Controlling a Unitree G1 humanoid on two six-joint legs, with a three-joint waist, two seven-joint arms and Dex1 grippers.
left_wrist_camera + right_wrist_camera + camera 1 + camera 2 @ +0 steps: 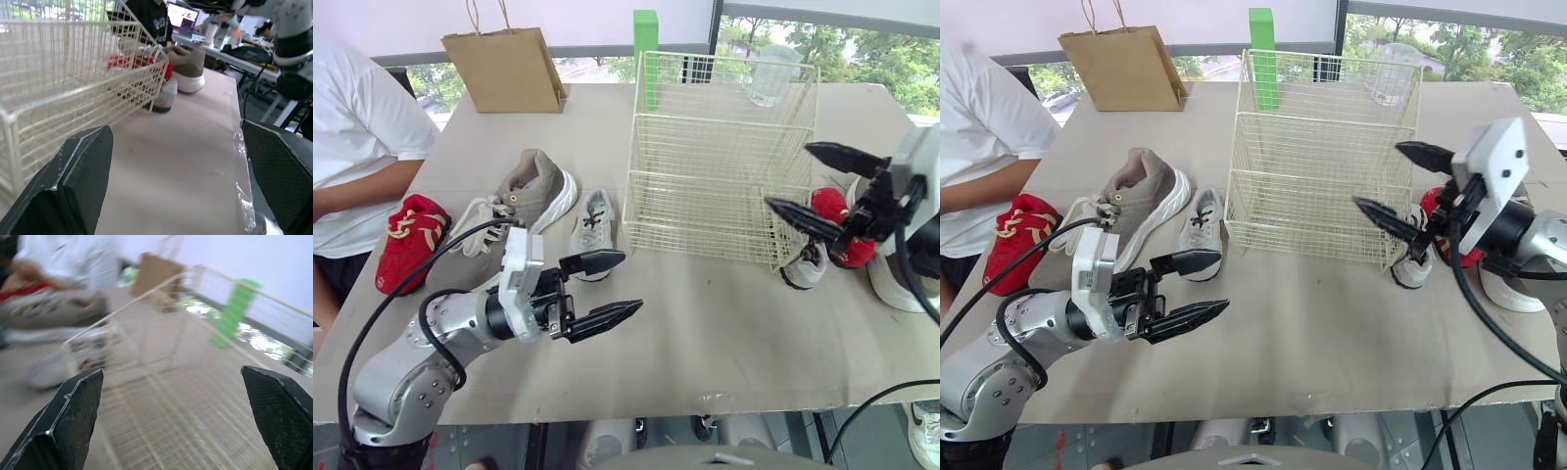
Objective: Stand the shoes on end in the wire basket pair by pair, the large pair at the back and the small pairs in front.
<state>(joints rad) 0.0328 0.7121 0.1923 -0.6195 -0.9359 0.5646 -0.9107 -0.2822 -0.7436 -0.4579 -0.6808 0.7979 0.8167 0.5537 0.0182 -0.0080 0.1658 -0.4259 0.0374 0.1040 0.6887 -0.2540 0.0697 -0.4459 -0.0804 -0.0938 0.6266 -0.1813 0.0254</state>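
On the worktop (705, 333), about midway across, you have the cream wire basket (720, 157), thin rods in a grid.

To its left lies a large taupe sneaker (524, 191) with a white sole and pale laces. A small grey sneaker (594, 223) lies just beside the basket's left front corner. A small red shoe (409, 240) with cream laces sits near the left edge, by a person in a white shirt (352, 137).

To the basket's right are another small red shoe (830, 206), a small grey shoe (806, 266) and a second large taupe sneaker (187, 63), bunched together.

Your left gripper (629, 282) hovers in front of the small grey sneaker, fingers spread and holding nothing. Your right gripper (1377, 175) is at the basket's right side, fingers likewise spread wide.

At the back left stands a brown paper bag (504, 69), and behind the basket a green block (646, 49) and a clear cup (771, 76).
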